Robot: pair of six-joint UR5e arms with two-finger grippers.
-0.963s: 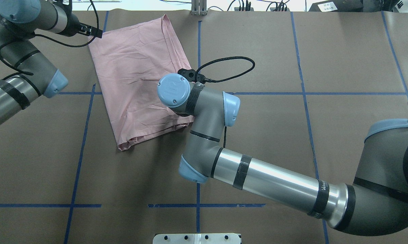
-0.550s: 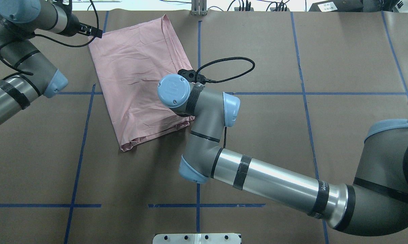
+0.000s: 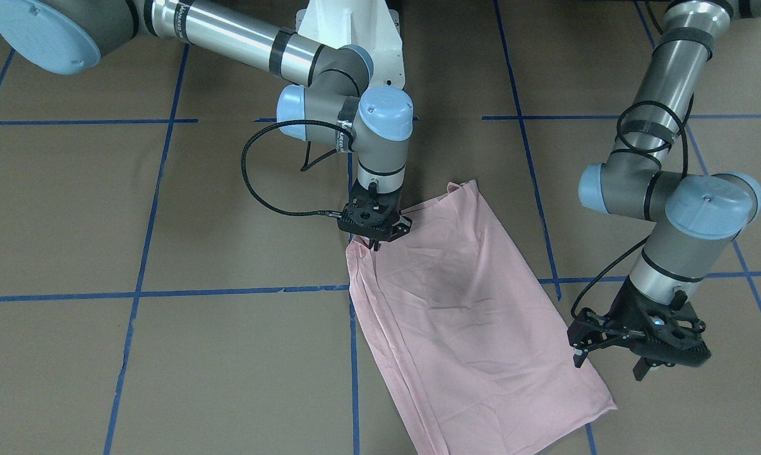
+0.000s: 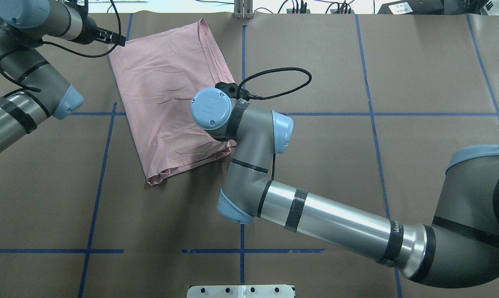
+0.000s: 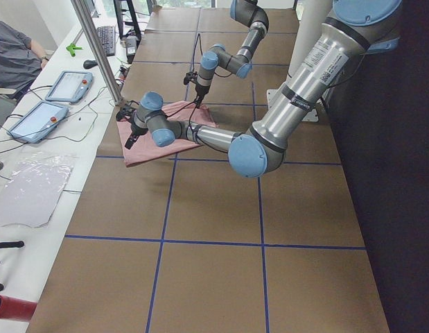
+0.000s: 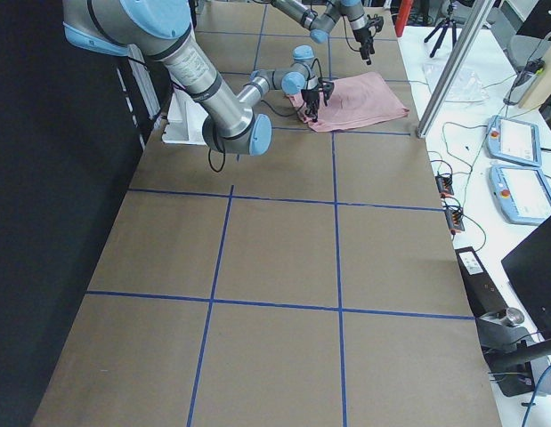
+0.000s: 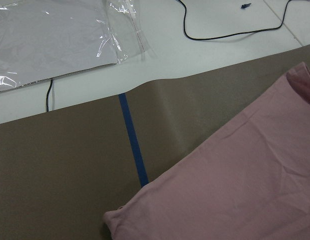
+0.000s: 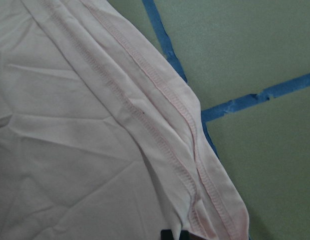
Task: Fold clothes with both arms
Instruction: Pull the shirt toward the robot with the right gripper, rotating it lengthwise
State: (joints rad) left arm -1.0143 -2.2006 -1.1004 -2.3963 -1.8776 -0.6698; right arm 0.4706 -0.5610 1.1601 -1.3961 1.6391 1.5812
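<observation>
The pale pink T-shirt (image 3: 468,316) lies folded into a rectangle on the brown table, plain side up, with no print showing. In the overhead view (image 4: 170,82) it sits left of centre, towards the far edge. My right gripper (image 3: 374,245) points straight down at the shirt's near right corner, fingers together on the hemmed edge (image 8: 195,165). In the overhead view my own wrist hides it. My left gripper (image 3: 607,368) is open and empty, hovering just off the shirt's far left corner (image 7: 124,220), apart from the cloth. It also shows in the overhead view (image 4: 117,40).
Blue tape lines (image 4: 104,165) divide the brown table cover. The white pedestal base (image 3: 348,31) stands at the robot's side. A clear plastic sheet (image 7: 54,35) and a black cable (image 7: 230,35) lie on the white bench beyond the far edge. A metal post (image 4: 243,10) stands at that edge.
My right wrist has shifted slightly left and away, and the shirt's near edge has shifted a little with it. The left arm has not moved.
</observation>
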